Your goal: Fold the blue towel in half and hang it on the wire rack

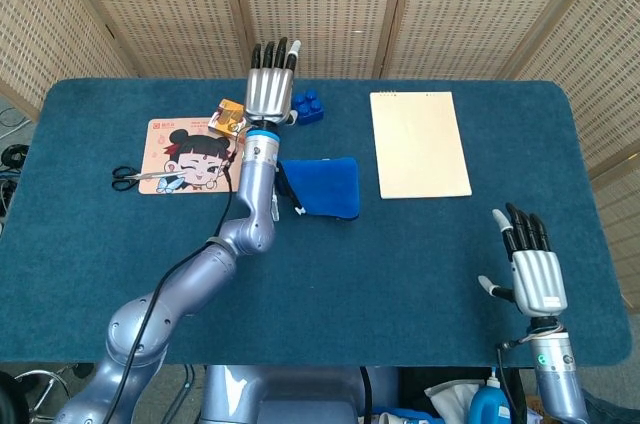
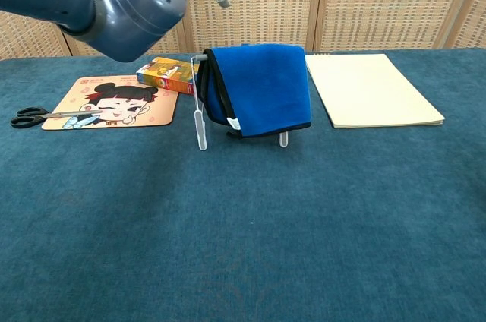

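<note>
Hanging folded over the rack (image 2: pixel 200 121) at centre frame, the towel (image 2: pixel 262 90); left hand (image 1: pixel 270 89) above, fingers spread, empty; right hand (image 1: pixel 528 269) lower right, wide.

backdrop: woven cane screen panels (image 1: pixel 320 4), wood-framed | table (image 1: pixel 420 274): dark blue cloth | light: even

Blue towel (image 2: pixel 262 90) (black-edged), teal table (image 2: pixel 304 223), cream pad (image 2: pixel 372 88)

left robot hand (image 1: pixel 268 87) raised, empty; right robot hand (image 1: pixel 530 270) spread
</note>
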`<state>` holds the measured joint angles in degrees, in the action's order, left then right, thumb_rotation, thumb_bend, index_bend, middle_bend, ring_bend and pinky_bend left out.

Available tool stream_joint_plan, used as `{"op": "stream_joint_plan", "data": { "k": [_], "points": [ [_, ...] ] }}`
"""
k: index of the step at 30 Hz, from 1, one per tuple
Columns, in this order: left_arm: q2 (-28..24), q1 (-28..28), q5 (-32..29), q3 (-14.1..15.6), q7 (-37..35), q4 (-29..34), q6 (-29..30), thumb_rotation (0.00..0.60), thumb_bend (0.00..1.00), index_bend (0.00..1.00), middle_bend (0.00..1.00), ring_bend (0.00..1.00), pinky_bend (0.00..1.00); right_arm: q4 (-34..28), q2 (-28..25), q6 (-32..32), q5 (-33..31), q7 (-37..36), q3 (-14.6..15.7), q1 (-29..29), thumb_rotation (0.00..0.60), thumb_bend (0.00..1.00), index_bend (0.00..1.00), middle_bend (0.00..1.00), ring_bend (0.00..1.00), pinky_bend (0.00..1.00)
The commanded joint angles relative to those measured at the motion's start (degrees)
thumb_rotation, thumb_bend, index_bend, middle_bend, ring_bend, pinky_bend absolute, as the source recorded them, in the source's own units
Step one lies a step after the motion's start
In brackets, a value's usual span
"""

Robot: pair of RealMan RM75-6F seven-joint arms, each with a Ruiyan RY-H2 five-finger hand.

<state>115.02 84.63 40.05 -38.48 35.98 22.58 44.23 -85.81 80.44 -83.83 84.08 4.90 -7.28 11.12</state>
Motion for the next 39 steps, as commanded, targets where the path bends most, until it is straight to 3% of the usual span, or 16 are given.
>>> {"op": "stream_joint_plan", "data": {
  "k": [1,5,7,11,20,26,31,39],
  "points": [
    [-10.0,-11.0,5.1,3.9,-3.9,20.7,8.1,0.6,0.18,0.0,0.0,0.0,0.0,-0.6,-0.2,-0.3,0.5,0.1,0.2,-0.1,0.6,0.0,0.0,0.0,0.0,0.0],
    [-22.0,-23.0,8.3,7.9,-4.7,43.5,15.1,0.6,0.16,0.0,0.0,0.0,0.0,-1.4,-0.7,-1.0,1.3,-0.3,0.4,-0.3,0.6,0.0,0.0,0.0,0.0,0.0],
    [-26.6,-27.1,9.2,9.4,-5.6,51.3,16.4,0.6,0.15,0.0,0.0,0.0,0.0,-1.8,-0.9,-1.3,1.7,-0.5,0.6,-0.4,0.6,0.0,0.0,0.0,0.0,0.0],
    [-32.8,-32.1,9.9,11.3,-8.3,59.8,16.6,0.6,0.15,0.0,0.0,0.0,0.0,-2.5,-1.3,-1.7,2.3,-0.7,0.7,-0.5,0.6,0.0,0.0,0.0,0.0,0.0],
    [-41.2,-41.1,15.4,16.4,-15.4,69.1,19.7,0.6,0.15,0.0,0.0,0.0,0.0,-3.6,-2.1,-2.8,3.2,-1.1,0.8,-0.9,0.6,0.0,0.0,0.0,0.0,0.0],
    [-45.6,-48.0,20.7,21.4,-20.3,74.9,23.3,0.6,0.15,0.0,0.0,0.0,0.0,-4.0,-2.5,-3.2,3.3,-0.6,0.8,-1.2,0.6,0.0,0.0,0.0,0.0,0.0],
    [-48.6,-56.0,28.6,27.8,-24.9,80.3,30.3,0.6,0.15,0.0,0.0,0.0,0.0,-4.7,-2.9,-3.8,3.7,-0.4,1.1,-1.6,0.6,0.0,0.0,0.0,0.0,0.0],
    [-48.9,-65.8,35.0,36.0,-24.3,82.8,39.7,0.6,0.15,0.0,0.0,0.0,0.0,-5.6,-3.7,-3.8,3.7,-0.5,1.2,-1.9,0.6,0.0,0.0,0.0,0.0,0.0]
  ]
}}
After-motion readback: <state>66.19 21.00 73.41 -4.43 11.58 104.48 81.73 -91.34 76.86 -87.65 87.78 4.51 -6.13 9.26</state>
